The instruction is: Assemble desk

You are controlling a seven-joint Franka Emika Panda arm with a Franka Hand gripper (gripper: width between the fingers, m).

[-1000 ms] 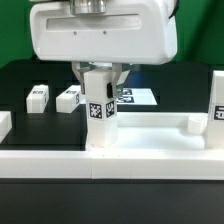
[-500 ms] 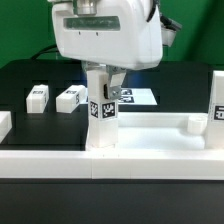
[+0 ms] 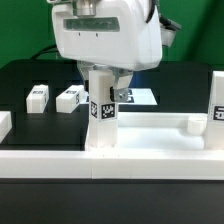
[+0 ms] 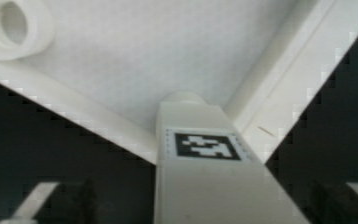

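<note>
The desk slab (image 3: 150,140) lies white and wide at the front, with raised corner sockets. One white square leg (image 3: 100,112) with a black-and-white tag stands upright in the corner socket at the exterior view's left. My gripper (image 3: 103,88) hangs straight over it, open, its fingers either side of the leg's top. In the wrist view the leg (image 4: 211,175) runs up the middle onto the slab (image 4: 158,70). Dark gaps separate it from both fingers (image 4: 43,200). A second leg (image 3: 217,105) stands upright at the exterior view's right edge.
Two more tagged white legs (image 3: 38,97) (image 3: 68,98) lie on the black table behind the slab, toward the exterior view's left. The marker board (image 3: 138,97) lies flat behind my gripper. A long low white rail (image 3: 60,166) runs along the front edge.
The jaws have spread apart and let go of the upright leg, which stays standing in its socket. The hand turned early in the second and has since kept its place.
</note>
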